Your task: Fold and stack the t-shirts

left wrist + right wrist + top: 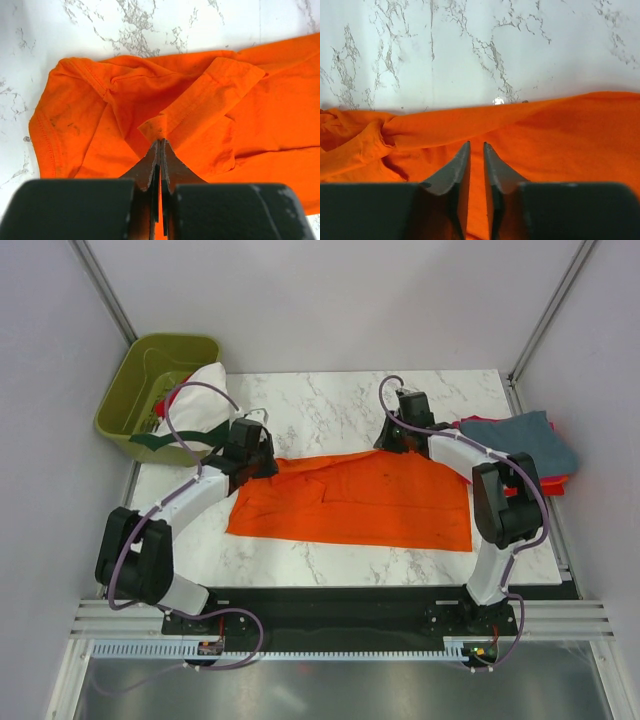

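Observation:
The orange t-shirt (355, 502) lies spread across the middle of the marble table (330, 400). My left gripper (262, 456) is at its far left corner, shut on a small raised fold of the orange cloth (159, 127) next to a sleeve. My right gripper (402, 440) is at the shirt's far edge, its jaws drawn close with orange cloth (476, 165) beneath the narrow gap. A blue-grey t-shirt (522, 438) tops a folded pile over red and magenta ones (556, 483) at the right. A white t-shirt with dark green trim (200, 405) hangs out of the bin.
The olive-green bin (150, 370) stands off the table's far left corner, with a red cloth inside. Metal frame posts rise at both far corners. Bare marble shows behind the orange shirt and along the near edge.

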Robot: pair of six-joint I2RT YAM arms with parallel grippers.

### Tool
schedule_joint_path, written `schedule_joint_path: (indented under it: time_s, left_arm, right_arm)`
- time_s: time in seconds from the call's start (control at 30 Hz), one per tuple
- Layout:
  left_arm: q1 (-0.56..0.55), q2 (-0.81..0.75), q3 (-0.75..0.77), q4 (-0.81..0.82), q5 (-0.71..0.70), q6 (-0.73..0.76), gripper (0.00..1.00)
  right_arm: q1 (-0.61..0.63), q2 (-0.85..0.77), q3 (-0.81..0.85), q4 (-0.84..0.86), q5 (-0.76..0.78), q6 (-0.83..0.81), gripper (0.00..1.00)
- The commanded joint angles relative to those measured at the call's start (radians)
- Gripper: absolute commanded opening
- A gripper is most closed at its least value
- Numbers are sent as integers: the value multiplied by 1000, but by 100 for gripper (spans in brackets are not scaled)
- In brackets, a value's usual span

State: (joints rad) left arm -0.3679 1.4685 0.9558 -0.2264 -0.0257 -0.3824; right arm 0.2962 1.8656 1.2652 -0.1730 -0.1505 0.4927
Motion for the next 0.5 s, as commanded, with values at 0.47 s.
schedule_joint_path:
  time_s: [0.47]
  left_arm:
    - [1, 104, 20, 19, -6, -19, 2]
  right_arm:
    - [169, -60, -122, -63, 141, -51, 0]
